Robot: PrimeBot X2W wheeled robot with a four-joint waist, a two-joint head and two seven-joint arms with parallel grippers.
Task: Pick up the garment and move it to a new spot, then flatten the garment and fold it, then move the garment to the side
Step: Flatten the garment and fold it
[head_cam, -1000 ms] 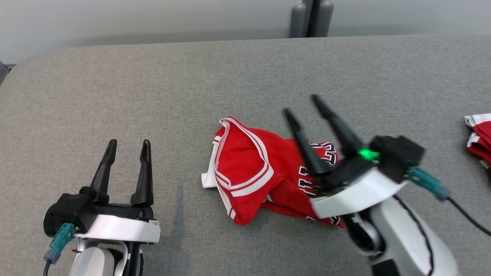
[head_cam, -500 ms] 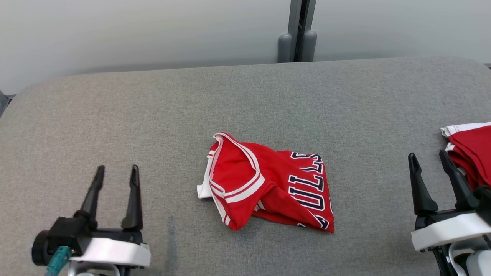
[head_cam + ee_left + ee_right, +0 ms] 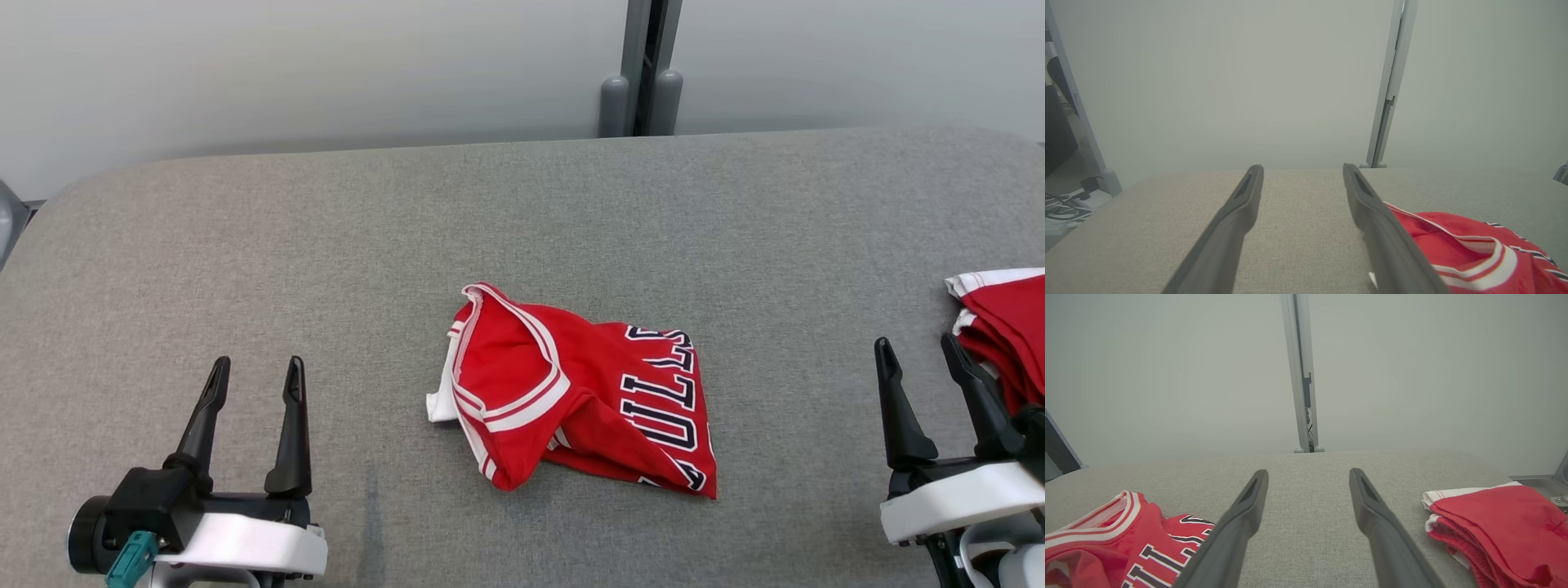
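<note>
The garment (image 3: 571, 392) is a red jersey with white trim and dark lettering, lying crumpled in the middle of the grey table (image 3: 326, 245). It also shows low on the right in the left wrist view (image 3: 1474, 253) and low on the left in the right wrist view (image 3: 1126, 539). My left gripper (image 3: 255, 371) stands open at the lower left, well left of the jersey, with nothing between its fingers. At the lower right my right gripper (image 3: 917, 349) is open too, empty, and well right of the jersey.
A folded stack of red and white clothes (image 3: 1004, 335) lies at the table's right edge, close beside my right gripper, and appears in the right wrist view (image 3: 1494, 526). A grey post (image 3: 641, 73) stands against the pale wall behind the table.
A second ago my right gripper hovered over the jersey's right side; it has drawn back to the lower right, empty. The camera has also shifted. The jersey lies as before.
</note>
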